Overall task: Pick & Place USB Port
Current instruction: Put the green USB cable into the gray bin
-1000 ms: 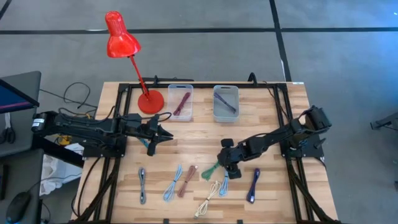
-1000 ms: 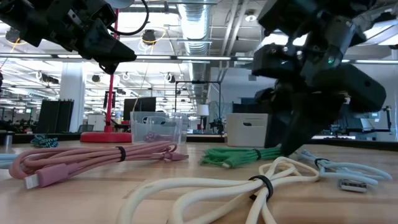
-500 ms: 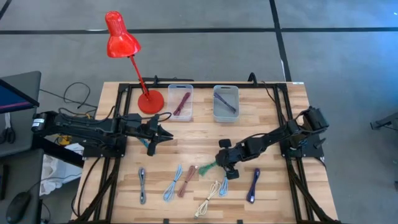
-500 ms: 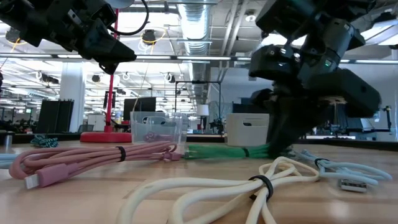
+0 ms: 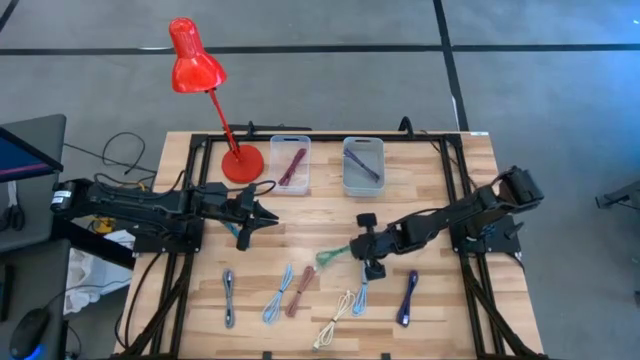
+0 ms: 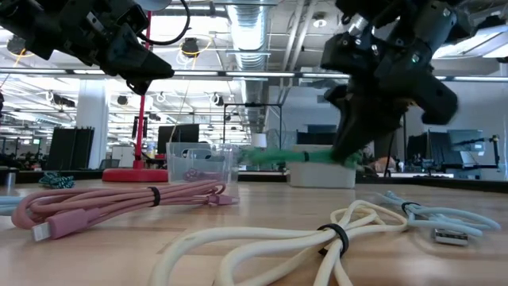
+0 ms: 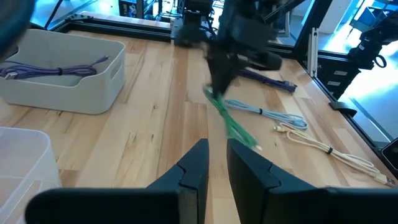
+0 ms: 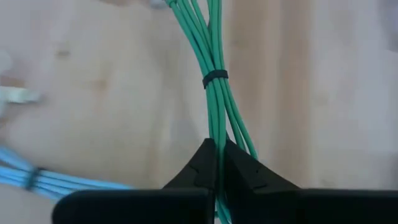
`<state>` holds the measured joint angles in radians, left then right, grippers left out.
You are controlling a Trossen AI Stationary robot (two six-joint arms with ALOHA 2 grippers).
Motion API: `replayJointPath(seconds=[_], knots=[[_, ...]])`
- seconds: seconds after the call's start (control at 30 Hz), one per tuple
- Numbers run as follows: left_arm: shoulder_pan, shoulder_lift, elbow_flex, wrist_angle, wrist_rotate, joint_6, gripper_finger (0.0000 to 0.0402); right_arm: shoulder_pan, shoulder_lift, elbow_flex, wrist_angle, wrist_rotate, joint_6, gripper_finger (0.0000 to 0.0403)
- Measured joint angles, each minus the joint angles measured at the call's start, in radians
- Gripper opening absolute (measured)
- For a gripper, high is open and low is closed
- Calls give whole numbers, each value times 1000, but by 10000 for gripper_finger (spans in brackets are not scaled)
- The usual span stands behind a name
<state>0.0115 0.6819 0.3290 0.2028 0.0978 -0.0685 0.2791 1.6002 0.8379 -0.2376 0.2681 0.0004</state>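
A green USB cable bundle point(image 5: 335, 255), bound by a black tie point(image 8: 214, 78), hangs above the wood table right of centre. My right gripper point(image 5: 358, 252) is shut on it. In the low view the bundle point(image 6: 278, 156) juts out level from that gripper point(image 6: 349, 159), clear of the tabletop. My left gripper point(image 5: 268, 215) hovers at the table's left middle, its fingers point(image 7: 200, 163) a narrow gap apart with nothing between them. Far back stand a clear bin point(image 5: 292, 165) with a dark red cable and a grey bin point(image 5: 362, 165) with a purple one. My right gripper pinches the green bundle between its two fingers at a stretch near one end point(image 8: 216, 134), a little short of the black tie. The fingers come slanting down from the table's right. The bundle is lifted clear and sticks out roughly level toward the left.
Along the near part of the table lie a grey-blue cable point(image 5: 228, 297), a light blue one point(image 5: 278, 293), a pink one point(image 5: 300, 290), a cream one point(image 5: 338, 318), another light blue one point(image 5: 360, 297) and a purple one point(image 5: 407, 298). A red desk lamp point(image 5: 240, 162) stands at the far left.
My right gripper has shut on the green cable bundle where it lay on the table, then risen with it and drawn slightly toward the far edge. The bundle has come up off the wood and now hangs level in the air.
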Motion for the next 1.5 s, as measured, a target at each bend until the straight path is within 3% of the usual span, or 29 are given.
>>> replayJointPath(seconds=[0.4,0.7,1.1,1.5], knots=[[0,0,0,0,0,0,57,-119,-257,1,-103,295,48,1],[0,0,0,0,0,0,57,-254,-343,1,-140,361,51,0],[0,0,0,0,0,0,57,-471,-336,-20,-119,352,191,0],[0,0,0,0,0,0,57,-640,-336,-162,134,140,261,0]])
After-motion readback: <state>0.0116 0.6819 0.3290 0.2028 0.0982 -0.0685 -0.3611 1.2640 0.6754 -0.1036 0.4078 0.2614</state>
